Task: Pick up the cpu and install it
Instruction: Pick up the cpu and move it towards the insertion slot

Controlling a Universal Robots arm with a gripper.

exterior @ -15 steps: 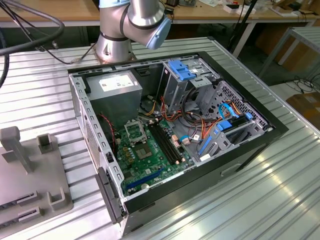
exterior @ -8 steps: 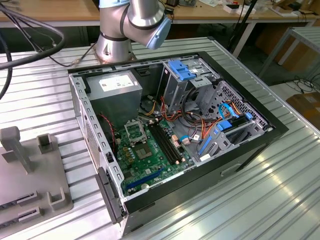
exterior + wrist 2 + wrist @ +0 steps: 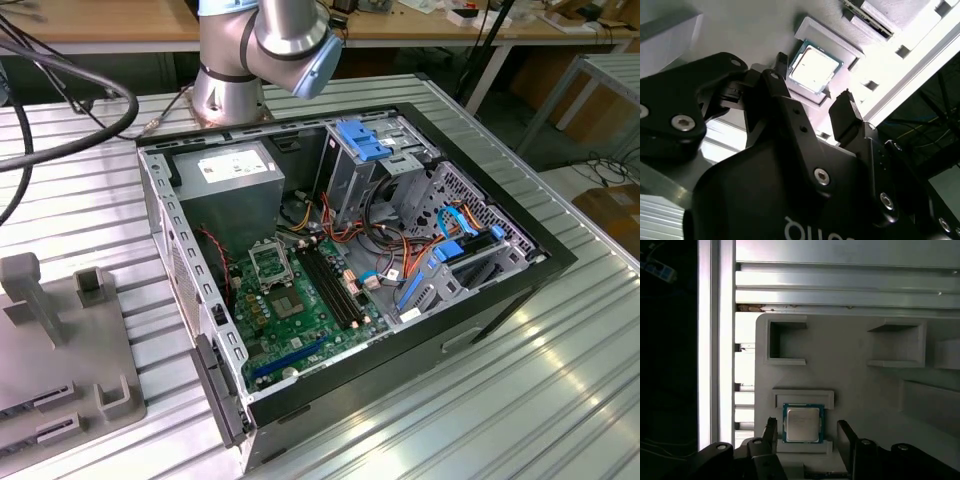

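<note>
The cpu [image 3: 802, 423] is seen lying flat in a shallow square nest [image 3: 803, 396] on a pale grey holder plate [image 3: 850, 355], with its silver-grey face turned up and a thin green border showing round it; it has not been lifted. The gripper [image 3: 807, 426] is held directly over the chip with its black fingers [image 3: 845, 112] spread wide, one on each side of the cpu. In both wrist views a gap is seen between each finger and the nearest edge of the chip, so nothing is pinched and nothing is touched. Further along the same plate, two open-sided rectangular pockets [image 3: 785, 340] are seen well apart from the cpu, and ribbed metal strips run beyond the plate's edge. In the exterior view the grey plate is found at the exterior view's left, lying on the ribbed metal counter [image 3: 520, 400], and part of the arm [image 3: 270, 40] is seen rising from its base at the far side of the counter. An opened computer case [image 3: 400, 375] is laid on its side in the middle of the counter, beside the plate and apart from it. Inside the case a green motherboard [image 3: 300, 320] is seen, and on it a silver-framed square socket [image 3: 270, 262] with no chip seated in it, just beside a row of long black slots
</note>
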